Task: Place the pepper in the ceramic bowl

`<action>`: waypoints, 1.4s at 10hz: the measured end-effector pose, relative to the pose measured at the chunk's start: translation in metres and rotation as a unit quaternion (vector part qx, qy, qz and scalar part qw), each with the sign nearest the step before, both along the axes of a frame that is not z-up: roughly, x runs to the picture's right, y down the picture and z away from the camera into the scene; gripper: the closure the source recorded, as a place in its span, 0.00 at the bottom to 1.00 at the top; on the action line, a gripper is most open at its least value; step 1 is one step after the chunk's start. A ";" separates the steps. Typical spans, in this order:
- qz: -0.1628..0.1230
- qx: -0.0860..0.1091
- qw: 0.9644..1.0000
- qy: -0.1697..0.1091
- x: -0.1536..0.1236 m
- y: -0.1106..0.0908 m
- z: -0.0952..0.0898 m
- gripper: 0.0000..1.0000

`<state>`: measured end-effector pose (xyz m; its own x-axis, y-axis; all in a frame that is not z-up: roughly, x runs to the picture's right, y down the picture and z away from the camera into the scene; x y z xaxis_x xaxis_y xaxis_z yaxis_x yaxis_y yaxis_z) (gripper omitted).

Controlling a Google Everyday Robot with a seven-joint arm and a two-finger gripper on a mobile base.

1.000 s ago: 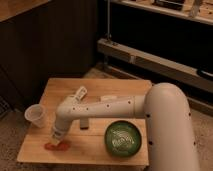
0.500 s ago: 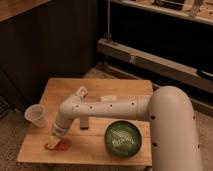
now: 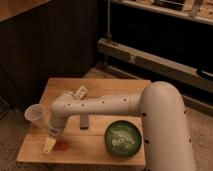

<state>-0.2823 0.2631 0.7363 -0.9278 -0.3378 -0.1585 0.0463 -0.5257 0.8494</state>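
Note:
The pepper [image 3: 62, 145] is a small red-orange piece lying on the wooden table [image 3: 100, 90] near its front left corner. My gripper [image 3: 49, 144] hangs low over the table just left of the pepper, at the end of the white arm [image 3: 100, 106] that reaches in from the right. The ceramic bowl [image 3: 122, 137], dark green with a pale pattern inside, stands at the front right of the table, well right of the pepper and the gripper.
A small translucent plastic cup [image 3: 36, 115] stands at the table's left edge, just above the gripper. A dark grey block [image 3: 85, 121] lies under the arm mid-table. A pale object [image 3: 79, 92] lies behind the arm. Dark shelving stands behind the table.
The gripper has stayed about where it was, near the table's front left corner. The pepper now shows just to its right. The bowl and cup stay put.

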 end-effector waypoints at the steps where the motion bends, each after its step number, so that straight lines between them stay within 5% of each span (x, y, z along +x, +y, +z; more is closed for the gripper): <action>1: -0.023 0.005 1.000 0.005 -0.001 0.009 -0.001 0.20; 4: -0.046 0.033 0.998 0.006 0.007 0.026 0.000 0.20; 8: -0.025 0.026 0.999 -0.018 0.012 0.037 0.009 0.25; 14: -0.030 0.028 0.999 -0.015 0.020 0.035 0.005 0.86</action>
